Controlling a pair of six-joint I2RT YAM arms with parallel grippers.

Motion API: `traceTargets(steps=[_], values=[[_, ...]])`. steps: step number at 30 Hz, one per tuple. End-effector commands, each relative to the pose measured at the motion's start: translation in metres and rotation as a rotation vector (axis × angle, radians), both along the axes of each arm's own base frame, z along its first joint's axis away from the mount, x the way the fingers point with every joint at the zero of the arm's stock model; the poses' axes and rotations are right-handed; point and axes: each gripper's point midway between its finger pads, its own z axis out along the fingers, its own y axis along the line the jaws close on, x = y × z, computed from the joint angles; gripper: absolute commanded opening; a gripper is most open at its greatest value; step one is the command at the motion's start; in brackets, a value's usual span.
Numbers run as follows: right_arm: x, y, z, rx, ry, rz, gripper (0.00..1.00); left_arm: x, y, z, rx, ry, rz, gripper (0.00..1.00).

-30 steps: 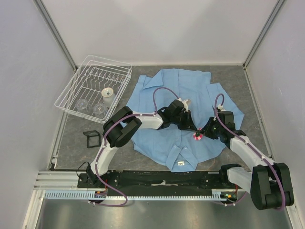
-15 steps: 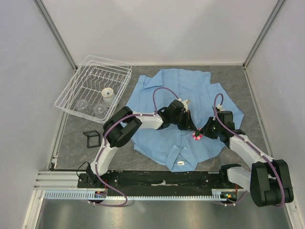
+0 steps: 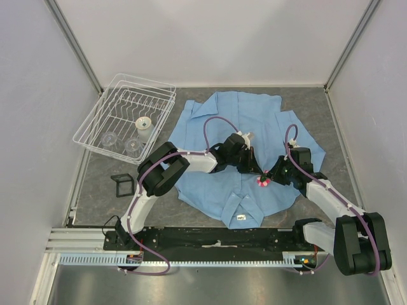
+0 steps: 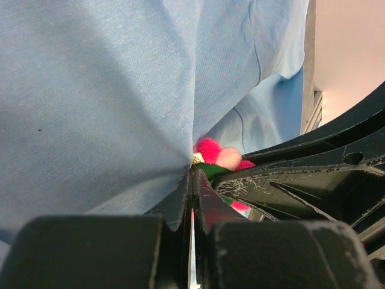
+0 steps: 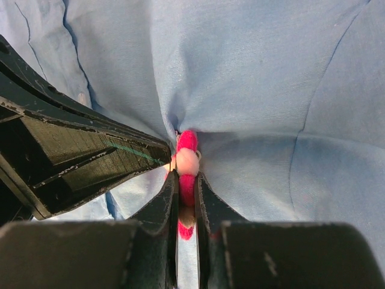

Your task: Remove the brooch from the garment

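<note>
The light blue shirt (image 3: pixel 245 143) lies spread on the table, collar toward me. The pink-red brooch (image 3: pixel 262 182) sits on its right front. My right gripper (image 3: pixel 269 177) is shut on the brooch (image 5: pixel 187 180), pinching its pink petals edge-on between both fingers. My left gripper (image 3: pixel 257 171) is shut on a fold of shirt cloth (image 4: pixel 108 108) right beside the brooch (image 4: pixel 218 158); the cloth is puckered up to the fingertips. The two grippers nearly touch. The left gripper's fingers (image 5: pixel 78 156) show at the left of the right wrist view.
A white wire dish rack (image 3: pixel 127 118) with a cup and glasses stands at the back left. A small black frame (image 3: pixel 122 184) lies near the left arm. The enclosure walls stand close on both sides.
</note>
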Motion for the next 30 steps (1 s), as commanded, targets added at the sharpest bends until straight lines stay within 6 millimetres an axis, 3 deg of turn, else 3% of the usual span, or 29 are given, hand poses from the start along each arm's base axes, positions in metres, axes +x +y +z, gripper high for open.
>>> traceTargets(steps=[1, 10, 15, 20, 28, 30], values=[[0.01, 0.01, 0.011, 0.039, -0.061, 0.045, 0.0, -0.006, -0.012, -0.003, -0.035, 0.019, -0.016, 0.02], [0.006, 0.02, 0.003, 0.04, -0.042, 0.092, 0.0, -0.01, -0.023, -0.006, -0.053, 0.075, -0.037, 0.02], [0.006, 0.024, 0.003, 0.03, -0.042, 0.1, 0.0, -0.01, -0.034, 0.005, -0.09, 0.098, -0.062, 0.02], [0.002, 0.022, -0.002, -0.016, -0.025, 0.099, 0.0, -0.012, -0.04, 0.033, -0.162, 0.088, -0.09, 0.02], [0.005, 0.02, -0.001, -0.026, -0.033, 0.084, 0.0, -0.041, -0.036, 0.111, -0.37, 0.092, -0.155, 0.02], [0.004, 0.019, 0.0, -0.031, -0.036, 0.08, 0.0, -0.038, -0.031, 0.111, -0.355, 0.08, -0.135, 0.02]])
